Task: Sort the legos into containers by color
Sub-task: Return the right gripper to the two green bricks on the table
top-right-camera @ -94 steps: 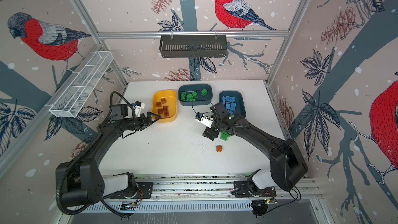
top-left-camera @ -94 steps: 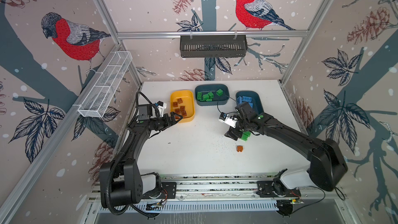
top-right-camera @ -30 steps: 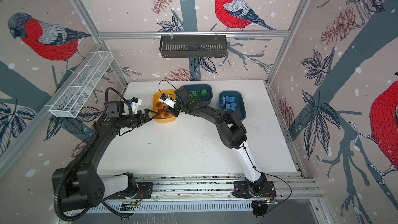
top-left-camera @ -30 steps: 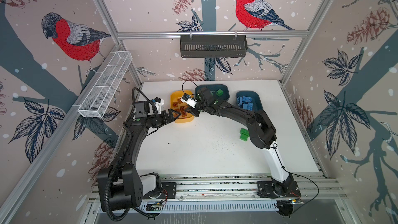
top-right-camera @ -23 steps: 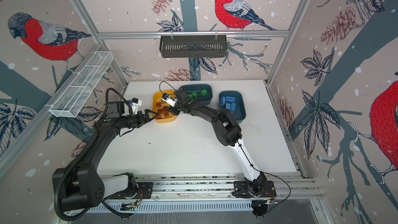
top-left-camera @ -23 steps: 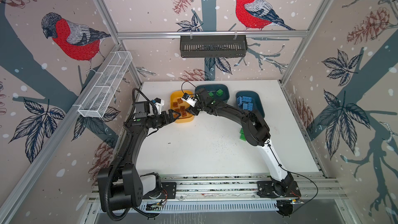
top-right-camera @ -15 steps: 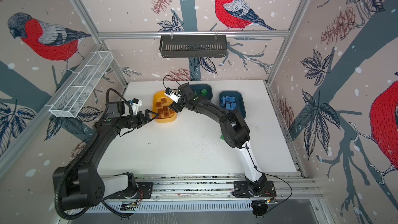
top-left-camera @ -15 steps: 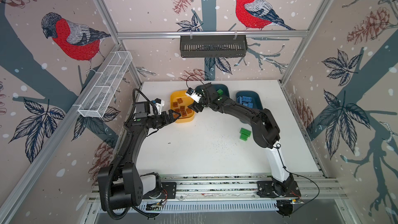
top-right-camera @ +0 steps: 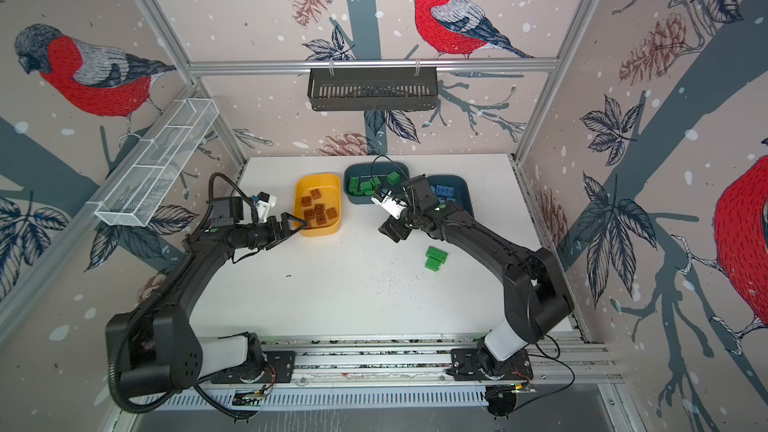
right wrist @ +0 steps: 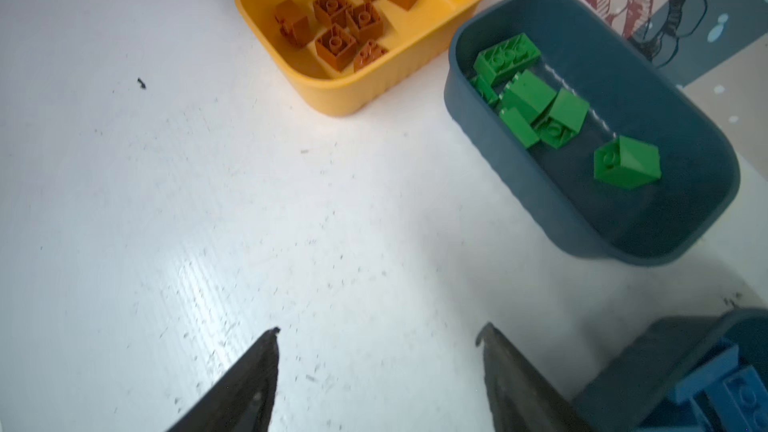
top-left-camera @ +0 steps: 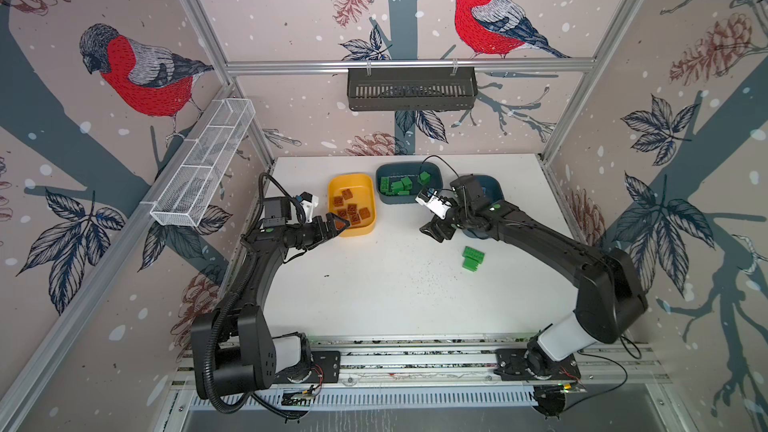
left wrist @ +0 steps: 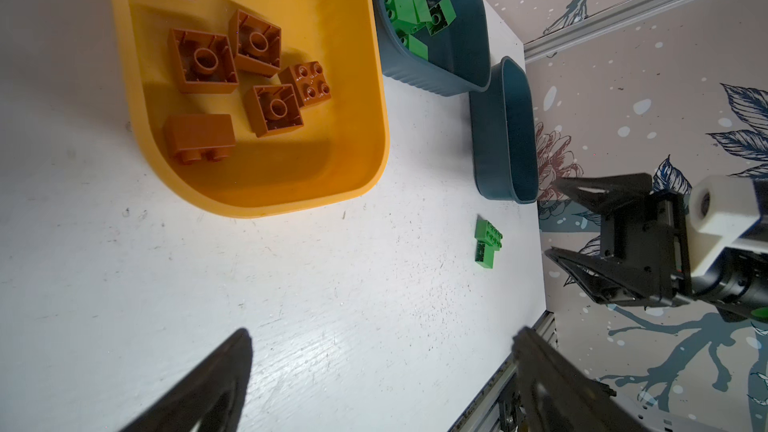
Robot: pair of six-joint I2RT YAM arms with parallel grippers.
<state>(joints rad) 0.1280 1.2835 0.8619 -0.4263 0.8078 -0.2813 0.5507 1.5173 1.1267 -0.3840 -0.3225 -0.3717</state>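
Green legos (top-left-camera: 473, 258), two pieces touching, are lying on bare table (top-left-camera: 374, 292) near the blue-filled teal tub (top-left-camera: 494, 184). Right gripper (top-left-camera: 433, 231) is hovering close by, jaws spread, holding nothing; the bricks are sitting base-ward and outboard of it. Left gripper (top-left-camera: 334, 225), also spread and empty, is hanging at yellow tub (top-left-camera: 357, 231), well apart, so right arm is nearer.

Bright, even; soft shadows, fg blur
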